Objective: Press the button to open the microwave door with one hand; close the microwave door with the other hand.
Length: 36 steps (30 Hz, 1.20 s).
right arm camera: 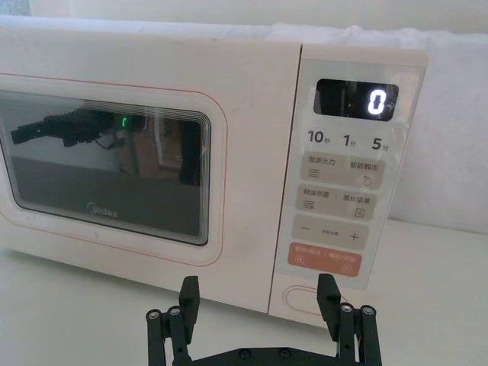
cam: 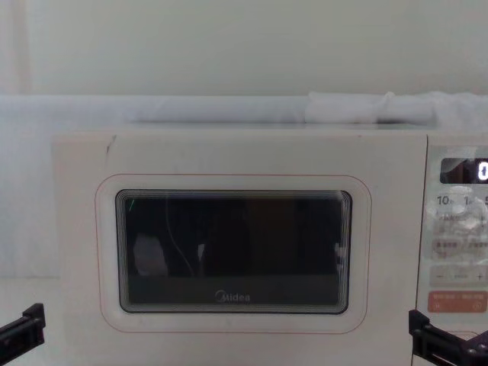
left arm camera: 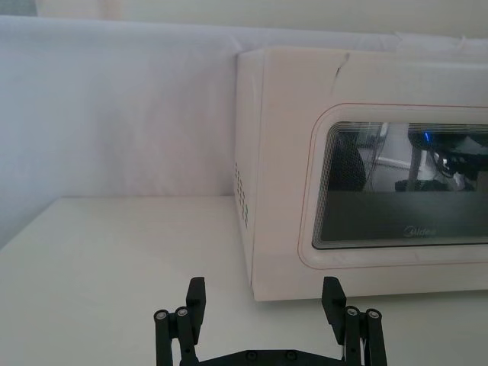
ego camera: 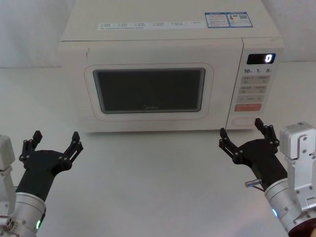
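The cream microwave stands at the back of the white table, and the microwave door point(ego camera: 150, 57) with its dark window is closed flush. The button point(ego camera: 245, 121), a wide cream pill, sits at the bottom of the control panel. My right gripper point(ego camera: 240, 128) hovers open just in front of the button and slightly below it, touching nothing. In the right wrist view the button point(right arm camera: 299, 298) lies between the open fingers of the right gripper point(right arm camera: 259, 286). My left gripper point(ego camera: 56, 136) hangs open and empty in front of the microwave's lower left corner, facing the microwave door point(left arm camera: 286, 191).
The display point(ego camera: 261, 59) reads 0. An orange-red key point(right arm camera: 324, 257) sits right above the button. Bare white table point(ego camera: 148, 177) spreads before the microwave, between the two arms. A white cloth backdrop point(left arm camera: 114, 114) rises behind and to the left.
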Tool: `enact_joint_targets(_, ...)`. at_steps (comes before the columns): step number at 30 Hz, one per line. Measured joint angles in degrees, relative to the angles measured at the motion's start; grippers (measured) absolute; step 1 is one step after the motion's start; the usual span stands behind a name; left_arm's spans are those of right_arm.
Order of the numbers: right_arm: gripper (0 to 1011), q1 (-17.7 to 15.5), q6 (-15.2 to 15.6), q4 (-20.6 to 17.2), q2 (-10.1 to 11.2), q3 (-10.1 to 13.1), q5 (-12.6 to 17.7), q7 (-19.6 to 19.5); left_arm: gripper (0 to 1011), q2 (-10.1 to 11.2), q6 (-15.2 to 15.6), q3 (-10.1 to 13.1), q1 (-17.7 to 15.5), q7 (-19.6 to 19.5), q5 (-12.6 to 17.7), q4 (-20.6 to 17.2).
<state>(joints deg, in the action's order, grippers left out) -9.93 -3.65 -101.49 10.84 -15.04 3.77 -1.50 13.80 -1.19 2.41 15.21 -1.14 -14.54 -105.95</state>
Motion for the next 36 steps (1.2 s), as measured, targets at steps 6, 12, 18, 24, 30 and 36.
enact_joint_targets(6,996,0.0,0.0,0.0,0.0,0.0,0.0,0.0,1001,0.0,0.0,0.0,0.0,0.0,0.0,0.0)
enact_joint_targets(12,996,0.0,0.0,0.0,0.0,0.0,0.0,0.0,1001,0.0,0.0,0.0,0.0,0.0,0.0,0.0)
enact_joint_targets(18,996,0.0,0.0,0.0,0.0,0.0,0.0,0.0,1001,0.0,0.0,0.0,0.0,0.0,0.0,0.0)
enact_joint_targets(24,996,0.0,0.0,0.0,0.0,0.0,0.0,0.0,1001,0.0,0.0,0.0,0.0,0.0,0.0,0.0)
enact_joint_targets(30,906,0.0,0.0,0.0,0.0,0.0,0.0,0.0,1001,0.0,0.0,0.0,0.0,0.0,0.0,0.0)
enact_joint_targets(36,739,0.0,0.0,0.0,0.0,0.0,0.0,0.0,1001,0.0,0.0,0.0,0.0,0.0,0.0,0.0)
